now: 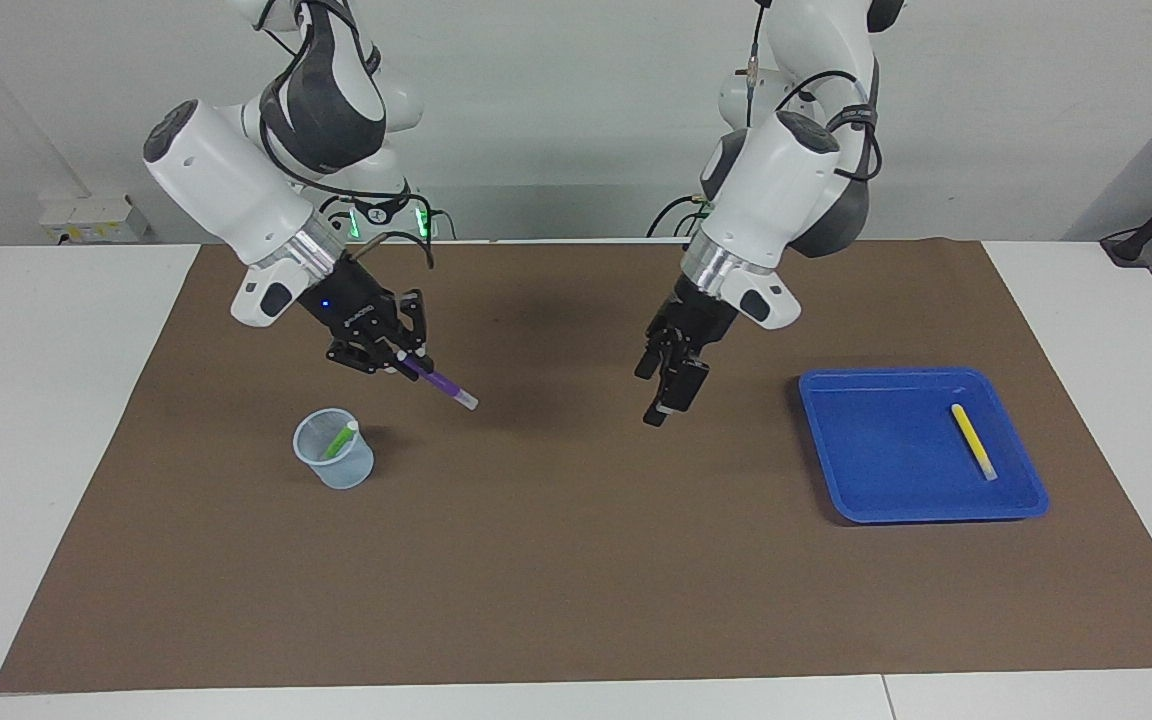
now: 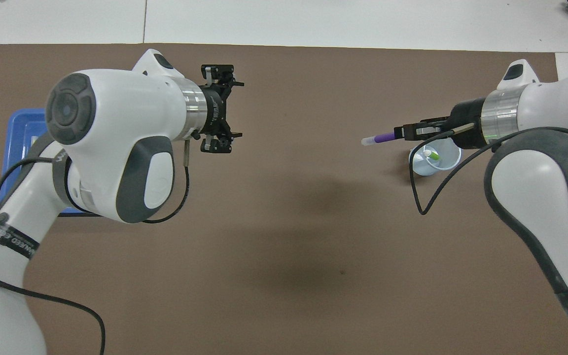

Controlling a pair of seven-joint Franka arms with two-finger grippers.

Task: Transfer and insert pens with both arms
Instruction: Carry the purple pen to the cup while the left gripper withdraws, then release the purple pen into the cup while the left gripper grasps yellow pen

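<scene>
Right end effector point(image 1: 404, 362) clamped on the purple pen point(image 1: 444, 385), held in the air over the mat point(image 1: 576, 560), just beside the cup point(image 1: 334, 448) on the side toward the tray. Pen slants down, pale tip lowest, grip at its upper end so most of the barrel sticks out free.

Left end effector point(image 1: 671, 392) fingers spread, holding nothing, in the air over the mat between cup and tray point(image 1: 921, 512), closer to the tray.

Green pen point(image 1: 340, 439) leans inside the cup, pale end up. Yellow pen point(image 1: 973, 440) lies flat in the tray, well apart from the cup, toward the left arm's end of the bench.

Handling, judged: pens look light, stiff, smooth plastic. A slim round barrel can twist or slip in a two-finger pinch. Best hold is mid-barrel, across the pen. The present end grip leaves a long overhang, fine for dropping tip-first into the cup. Cup looks thin and light and could tip if nudged.

Looks: short slim markers, bright single-colour bodies, whitish caps. Cup is translucent pale blue.
</scene>
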